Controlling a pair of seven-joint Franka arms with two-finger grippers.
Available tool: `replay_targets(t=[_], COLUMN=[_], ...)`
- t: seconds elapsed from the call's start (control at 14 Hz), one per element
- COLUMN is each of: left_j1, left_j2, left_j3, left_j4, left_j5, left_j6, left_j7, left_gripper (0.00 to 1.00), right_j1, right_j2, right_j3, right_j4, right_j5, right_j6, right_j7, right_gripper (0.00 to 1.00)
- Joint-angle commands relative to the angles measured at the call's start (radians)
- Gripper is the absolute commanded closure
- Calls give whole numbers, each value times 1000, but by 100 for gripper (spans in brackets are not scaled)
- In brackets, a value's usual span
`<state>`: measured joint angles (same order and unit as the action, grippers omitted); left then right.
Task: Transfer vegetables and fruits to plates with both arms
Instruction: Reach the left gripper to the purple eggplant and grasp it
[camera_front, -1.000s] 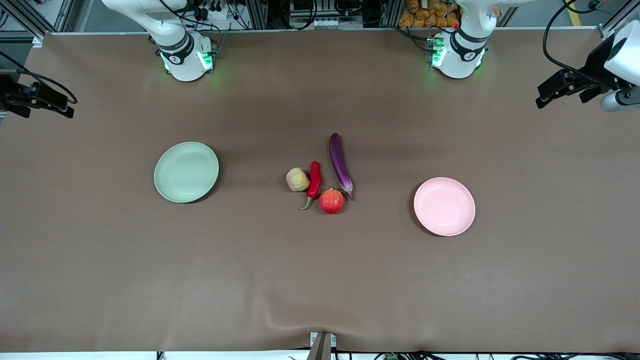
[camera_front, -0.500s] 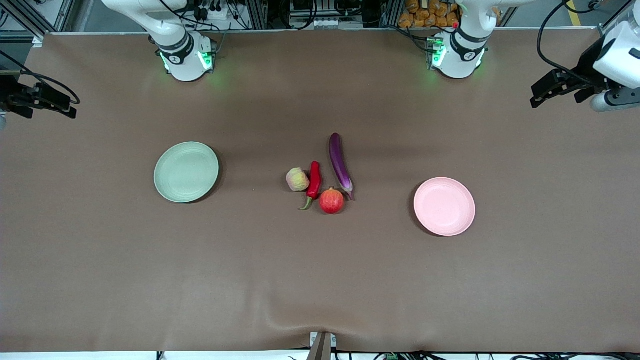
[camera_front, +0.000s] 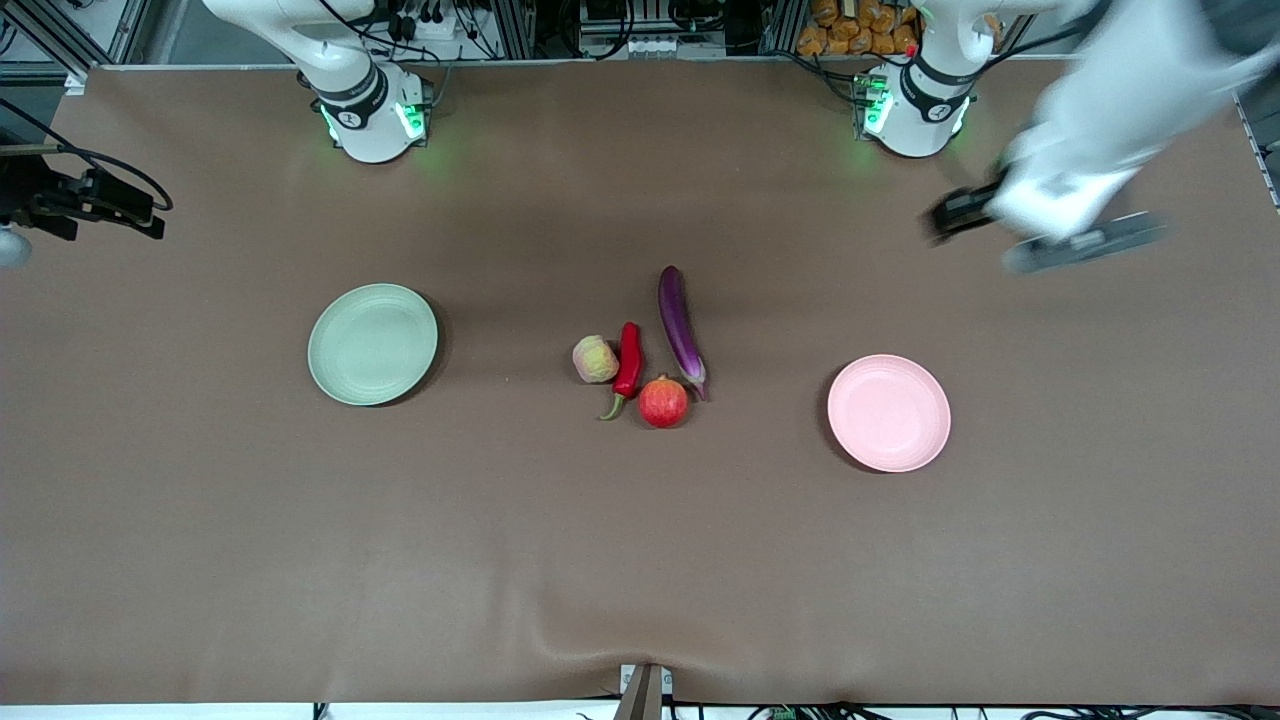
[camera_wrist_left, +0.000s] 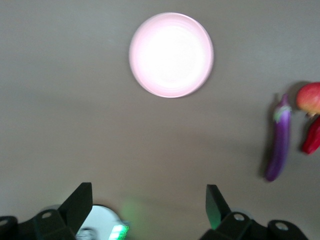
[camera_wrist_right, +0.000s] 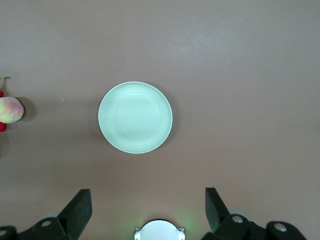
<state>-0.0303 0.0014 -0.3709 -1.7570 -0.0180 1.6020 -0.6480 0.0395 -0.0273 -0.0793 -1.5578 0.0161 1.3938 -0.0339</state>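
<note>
Four items lie together mid-table: a purple eggplant (camera_front: 680, 330), a red chili (camera_front: 628, 365), a pale peach (camera_front: 595, 359) and a red-orange pomegranate (camera_front: 663, 401). The green plate (camera_front: 372, 344) lies toward the right arm's end and the pink plate (camera_front: 888, 412) toward the left arm's end; both hold nothing. My left gripper (camera_front: 942, 214) is open, high over the table between its base and the pink plate (camera_wrist_left: 171, 55), blurred. The left wrist view shows its fingers (camera_wrist_left: 80, 202) wide apart and the eggplant (camera_wrist_left: 279, 140). My right gripper (camera_front: 155, 218) is open, up over the table's end, looking down on the green plate (camera_wrist_right: 135, 117).
The brown cloth (camera_front: 640, 560) covers the whole table and puckers at the near edge by a metal bracket (camera_front: 645, 690). The two arm bases (camera_front: 375, 115) (camera_front: 915, 110) stand along the edge farthest from the front camera. The right wrist view shows the peach (camera_wrist_right: 10, 110) at its edge.
The left arm has swung quickly inward from the table's end, to above the cloth near its own base. The right gripper has crept slightly inward. The produce and plates have not moved.
</note>
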Motion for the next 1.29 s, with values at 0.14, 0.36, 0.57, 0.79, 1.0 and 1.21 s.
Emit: replay_targets(t=[0.14, 0.36, 0.57, 0.79, 1.0, 1.21], left_j1=[-110, -235, -301, -326, -344, -349], left_j2=[271, 434, 563, 656, 712, 735], left_j3=[-122, -122, -122, -118, -117, -115], left_j4=[30, 31, 28, 25, 22, 22], left_j5=[47, 146, 263, 344, 410, 426], left_j6=[273, 471, 574, 670, 717, 740], left_j7=[-307, -502, -657, -777, -818, -819], left_gripper=[0, 0, 0, 0, 5, 49], right_j1=[5, 13, 17, 20, 25, 80], right_j2=[20, 33, 40, 67, 110, 142], right_j3=[-2, -2, -2, -2, -2, -2], right_j4=[16, 15, 15, 13, 13, 13], right_j5=[-2, -2, 24, 57, 120, 139], right_j6=[-12, -10, -10, -7, -4, 30], right_j7=[5, 9, 14, 16, 52, 126], right_gripper=[0, 0, 0, 0, 0, 0])
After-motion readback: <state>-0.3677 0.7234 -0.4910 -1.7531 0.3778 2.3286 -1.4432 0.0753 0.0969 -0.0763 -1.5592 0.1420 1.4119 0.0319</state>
